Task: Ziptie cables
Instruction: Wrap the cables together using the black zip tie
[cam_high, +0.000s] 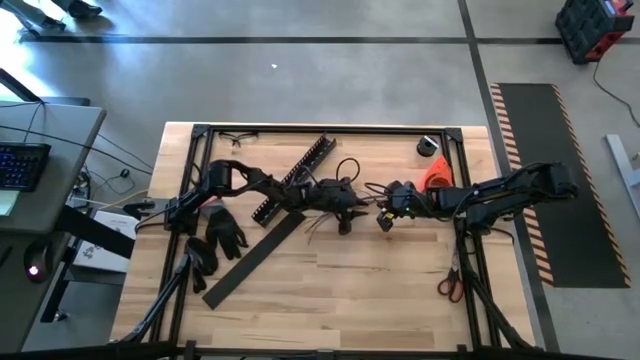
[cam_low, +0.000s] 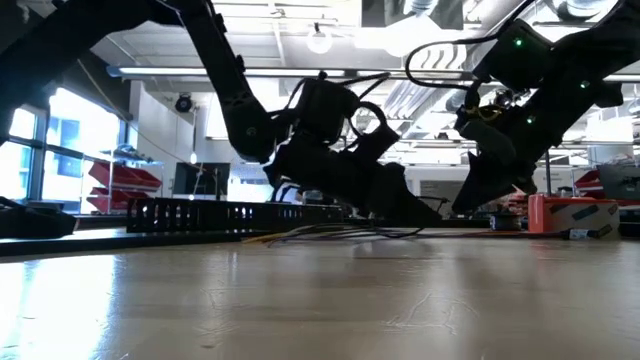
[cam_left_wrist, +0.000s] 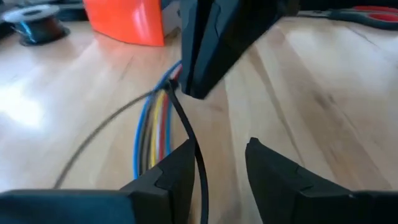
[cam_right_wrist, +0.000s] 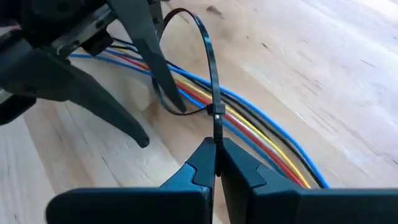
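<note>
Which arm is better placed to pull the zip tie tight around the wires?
The right. Its gripper is already shut on the zip tie's tail just past the lock on the wires. The left gripper is open, beside the strap.

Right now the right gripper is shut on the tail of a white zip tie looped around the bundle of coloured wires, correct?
Not white: the zip tie is black, as the right wrist view shows. The right gripper is indeed shut on its tail, looped around the coloured wires.

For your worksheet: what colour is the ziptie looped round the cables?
Black ziptie; clearest in the right wrist view.
</note>
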